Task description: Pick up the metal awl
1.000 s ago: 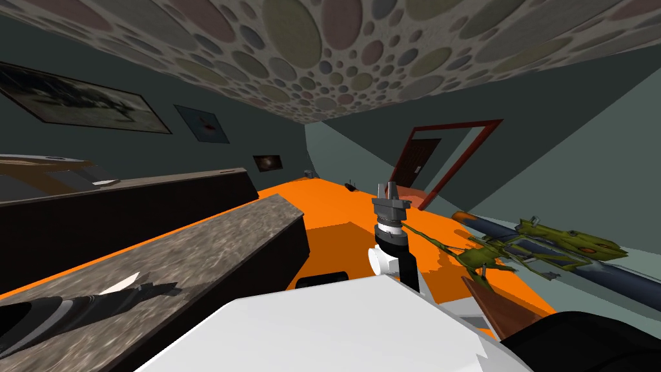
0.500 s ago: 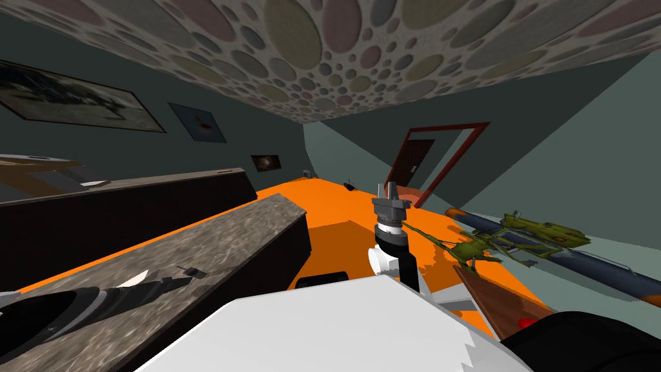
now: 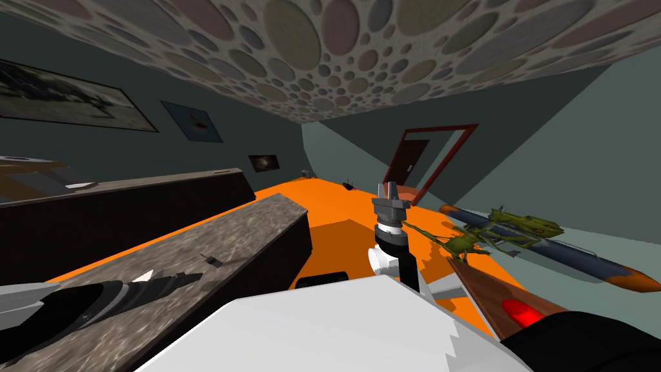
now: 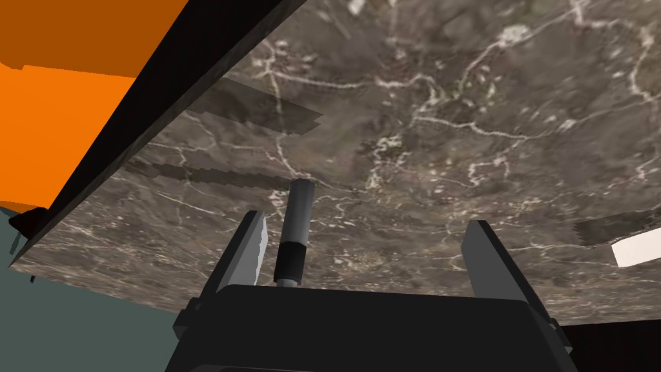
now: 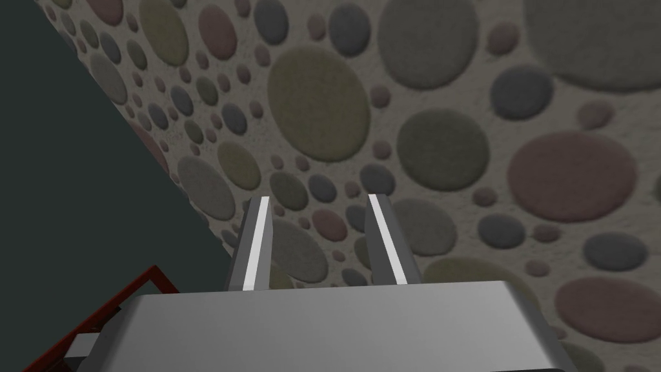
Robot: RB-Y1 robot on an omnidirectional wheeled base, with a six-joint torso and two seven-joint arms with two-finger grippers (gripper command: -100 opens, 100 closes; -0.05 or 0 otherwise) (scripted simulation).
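Observation:
The awl (image 4: 298,223), a short grey rod with a dark end, lies on the brown marbled counter (image 4: 452,97). My left gripper (image 4: 368,223) is over it, open. The awl sits between the fingers, close beside one finger (image 4: 253,248) and far from the other; neither presses it. In the head view the awl (image 3: 210,260) is a small dark piece just past the tip of my left gripper (image 3: 190,279), at the counter's (image 3: 258,223) near end. My right gripper (image 3: 392,192) stands upright at the middle, its fingers (image 5: 258,242) apart with nothing between them.
A white scrap (image 3: 143,276) lies on the counter beside my left hand. A second dark counter (image 3: 161,194) runs behind. Orange floor (image 3: 342,200) leads to a red-framed door (image 3: 429,161). A long blue cylinder (image 3: 568,255) with a green plant (image 3: 497,229) lies to the right.
My view has swung, and the things on the right have slid left. My left arm has reached farther along the counter, and the awl has come into view ahead of its gripper.

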